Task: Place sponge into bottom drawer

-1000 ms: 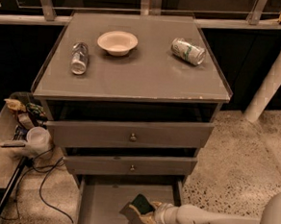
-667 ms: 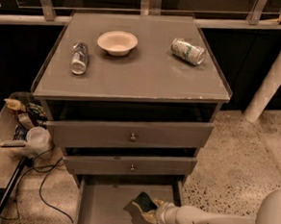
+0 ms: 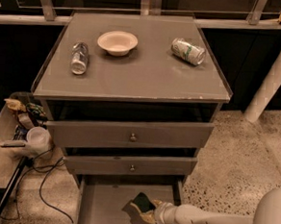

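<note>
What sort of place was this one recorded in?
Likely a lab or test space, not a home: grey drawer cabinet on speckled floor, loose cables beside it. The tool holds the sponge over the open bottom drawer.

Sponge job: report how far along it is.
Done: the bottom drawer is pulled open, and the sponge is over its floor. In hand: the gripper, reaching in from the drawer's right side, is closed on the sponge, which hangs tilted with its shadow below it. Left: lower it, release it on the drawer floor and pull the arm out.
</note>
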